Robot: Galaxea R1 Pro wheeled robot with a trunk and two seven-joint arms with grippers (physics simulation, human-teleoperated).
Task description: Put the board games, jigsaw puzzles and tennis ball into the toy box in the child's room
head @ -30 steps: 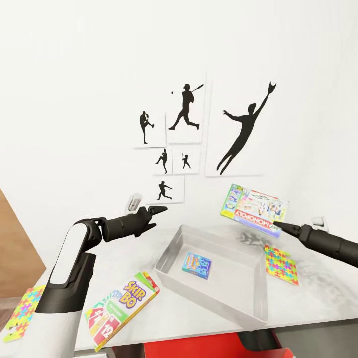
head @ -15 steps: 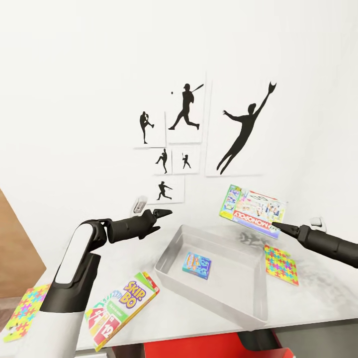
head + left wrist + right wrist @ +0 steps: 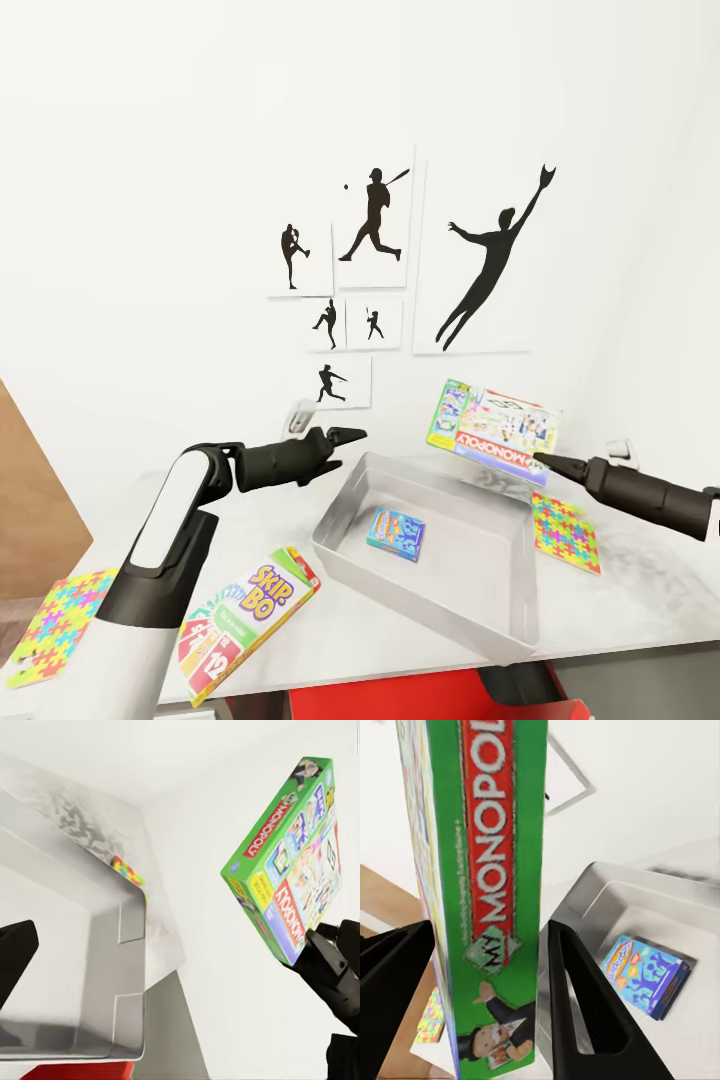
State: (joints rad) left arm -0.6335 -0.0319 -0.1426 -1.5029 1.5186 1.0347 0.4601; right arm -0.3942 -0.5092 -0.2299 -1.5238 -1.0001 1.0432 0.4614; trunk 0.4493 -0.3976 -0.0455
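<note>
The Monopoly board game [image 3: 488,432] hangs tilted in the air above the far right rim of the toy box [image 3: 338,522]. My right gripper [image 3: 540,460] is shut on its lower corner; in the right wrist view the box [image 3: 502,892] stands between the two fingers [image 3: 585,1012]. A blue board game [image 3: 396,533] lies inside the grey toy box. The Skip-Bo game [image 3: 245,618] rests on the table [image 3: 630,600] near its front edge. My left gripper [image 3: 345,436] hovers open and holds nothing, left of the toy box's far corner. One jigsaw puzzle [image 3: 565,531] lies right of the toy box.
A second colourful jigsaw puzzle [image 3: 52,627] sits at the table's far left front. The white wall behind carries black baseball silhouette pictures [image 3: 375,215]. A brown wooden panel [image 3: 25,500] stands at the left, and something red [image 3: 400,700] shows below the table's front edge.
My right gripper has carried the Monopoly box a little to the left, closer over the toy box. My left gripper has reached further right toward the toy box's corner.
</note>
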